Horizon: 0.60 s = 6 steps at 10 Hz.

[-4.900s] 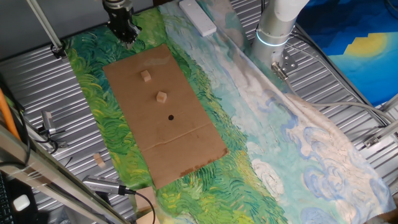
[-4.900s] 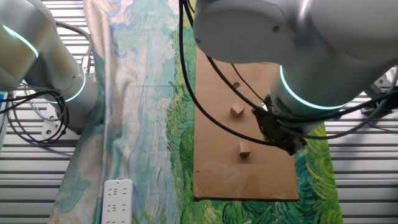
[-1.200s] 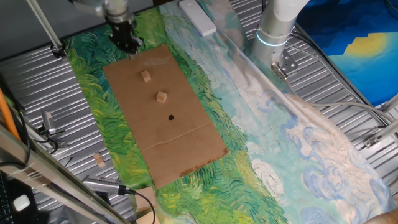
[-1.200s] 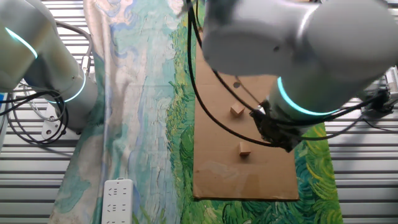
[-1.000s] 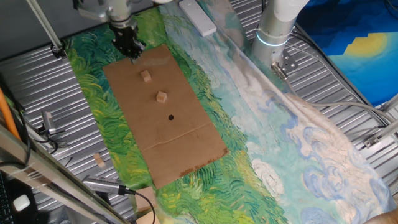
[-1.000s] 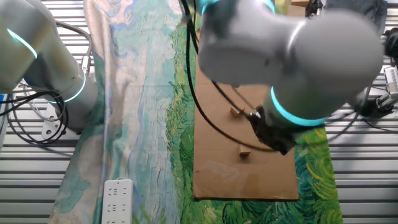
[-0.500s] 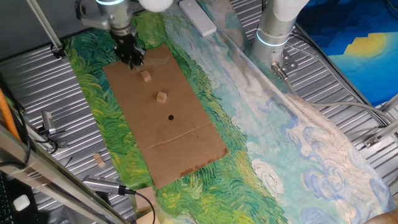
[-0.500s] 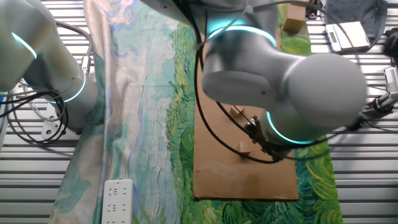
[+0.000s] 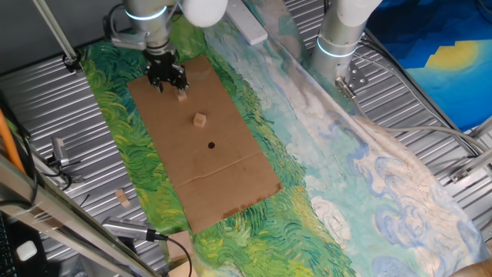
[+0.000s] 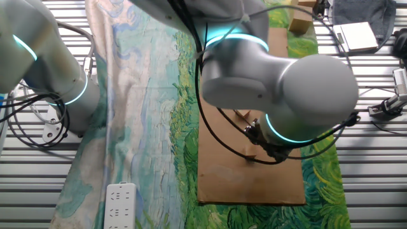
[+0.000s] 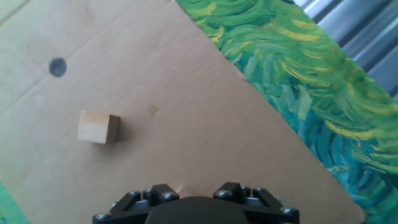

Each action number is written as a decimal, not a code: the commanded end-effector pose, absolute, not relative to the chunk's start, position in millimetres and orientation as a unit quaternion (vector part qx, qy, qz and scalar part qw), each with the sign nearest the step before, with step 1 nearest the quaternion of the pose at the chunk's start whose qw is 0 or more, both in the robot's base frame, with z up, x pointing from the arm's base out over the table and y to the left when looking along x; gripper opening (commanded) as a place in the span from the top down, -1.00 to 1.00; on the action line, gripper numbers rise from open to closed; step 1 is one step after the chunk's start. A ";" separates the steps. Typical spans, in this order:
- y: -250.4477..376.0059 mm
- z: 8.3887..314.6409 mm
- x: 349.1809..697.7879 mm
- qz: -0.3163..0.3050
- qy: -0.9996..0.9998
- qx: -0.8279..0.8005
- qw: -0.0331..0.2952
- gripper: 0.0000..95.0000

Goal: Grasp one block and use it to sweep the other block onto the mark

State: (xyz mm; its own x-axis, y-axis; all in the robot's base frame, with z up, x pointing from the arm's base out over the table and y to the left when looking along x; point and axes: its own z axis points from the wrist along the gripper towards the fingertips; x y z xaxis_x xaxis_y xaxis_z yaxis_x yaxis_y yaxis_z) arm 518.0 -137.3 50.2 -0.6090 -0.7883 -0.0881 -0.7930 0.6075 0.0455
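Hovering low over the far end of the cardboard [image 9: 231,173], the hand [image 9: 167,79] sits just beside one block [image 9: 182,95], near touching. Its fingers are parted. The second block [image 9: 200,119] lies further down the cardboard, between the first block and the mark [image 9: 211,145], apart from both. Cardboard rests on a painted cloth [image 9: 346,192] covering the table.

Bright, even light with faint, soft shadows throughout; both fixed views are sharp, while the hand view looks slightly soft at bottom.
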 end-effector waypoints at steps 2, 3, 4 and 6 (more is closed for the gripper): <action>-137.9 42.8 518.2 0.035 0.891 -0.452 0.028 -0.20; -138.0 42.0 518.2 0.031 0.888 -0.457 0.027 -0.20; -138.4 39.4 518.1 0.029 0.884 -0.465 0.027 -0.20; -139.5 37.5 517.2 0.025 0.883 -0.468 0.025 -0.20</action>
